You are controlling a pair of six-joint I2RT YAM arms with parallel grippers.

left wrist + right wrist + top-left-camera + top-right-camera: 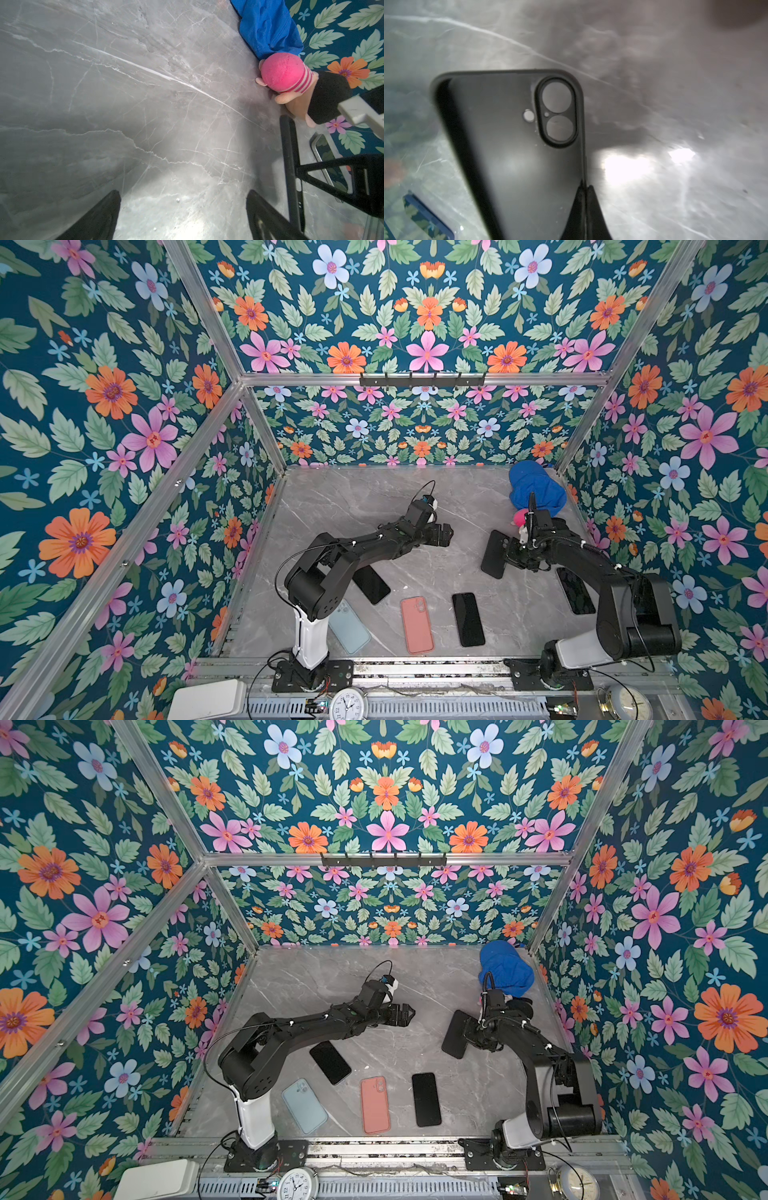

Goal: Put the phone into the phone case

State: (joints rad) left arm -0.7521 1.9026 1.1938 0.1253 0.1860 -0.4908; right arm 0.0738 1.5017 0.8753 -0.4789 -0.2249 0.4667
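Right gripper [585,187] pinched shut on the side rim of the matte black rubbery phone case [508,149], up over the grey marble tabletop [353,506]. Probably light and floppy, so mid-edge seems best. Left gripper [182,197] open, empty

Grey marble counter [415,506]. Front row: blue case [349,628], left phone [371,585], salmon case [417,630], middle phone [468,619], right phone [575,593]. Back-right corner: blue cloth [534,489], pink doll [519,517].
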